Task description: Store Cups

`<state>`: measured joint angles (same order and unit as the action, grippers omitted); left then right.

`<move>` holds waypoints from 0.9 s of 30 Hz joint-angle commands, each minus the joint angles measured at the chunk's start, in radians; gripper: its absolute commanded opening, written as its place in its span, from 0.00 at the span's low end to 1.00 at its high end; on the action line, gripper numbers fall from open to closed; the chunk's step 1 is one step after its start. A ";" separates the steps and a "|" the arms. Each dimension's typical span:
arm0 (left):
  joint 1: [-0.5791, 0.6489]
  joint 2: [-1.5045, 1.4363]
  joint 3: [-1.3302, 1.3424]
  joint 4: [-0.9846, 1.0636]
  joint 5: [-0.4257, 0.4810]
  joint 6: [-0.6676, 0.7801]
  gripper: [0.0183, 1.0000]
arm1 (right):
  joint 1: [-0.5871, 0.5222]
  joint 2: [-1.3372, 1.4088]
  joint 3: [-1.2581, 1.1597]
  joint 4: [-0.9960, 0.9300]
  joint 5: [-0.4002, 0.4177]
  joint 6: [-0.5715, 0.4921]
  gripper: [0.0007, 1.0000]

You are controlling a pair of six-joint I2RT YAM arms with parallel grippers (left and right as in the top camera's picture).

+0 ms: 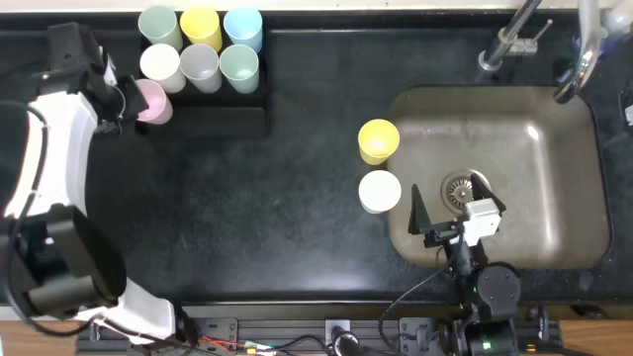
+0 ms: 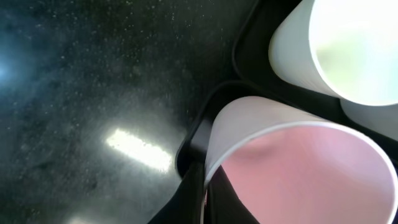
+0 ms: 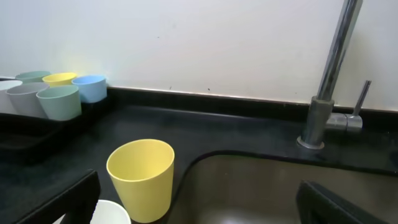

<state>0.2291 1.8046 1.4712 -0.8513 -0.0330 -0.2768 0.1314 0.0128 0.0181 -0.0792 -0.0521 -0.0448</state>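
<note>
Pink cup (image 1: 154, 102) is being clamped between the fingers of the left gripper (image 1: 135, 99) at the edge of the black tray (image 1: 229, 121). The right gripper (image 1: 425, 221) is hovering over the sink (image 1: 544, 178), fingers spread wide, a yellow cup (image 3: 142, 177) standing just beyond them.

The worktop (image 1: 297, 218) is black, speckled like stone, smooth and a bit shiny. The sink (image 1: 554, 158) is dull brushed metal and the tap (image 3: 333, 68) is shiny metal. The yellow cup (image 3: 142, 177) and the pink cup (image 2: 298, 162) look like smooth, matt plastic.
</note>
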 commanded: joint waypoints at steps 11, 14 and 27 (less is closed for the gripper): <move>-0.003 0.053 -0.006 0.036 0.033 0.020 0.04 | 0.000 -0.009 -0.013 0.006 0.001 0.004 1.00; -0.004 0.053 -0.006 0.039 0.033 0.019 0.07 | 0.000 -0.009 -0.013 0.006 0.001 0.004 1.00; -0.061 -0.204 -0.005 0.065 0.028 0.011 0.70 | 0.000 -0.009 -0.013 0.006 0.001 0.004 1.00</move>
<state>0.2070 1.7317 1.4635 -0.8059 -0.0139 -0.2615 0.1314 0.0128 0.0181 -0.0788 -0.0525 -0.0444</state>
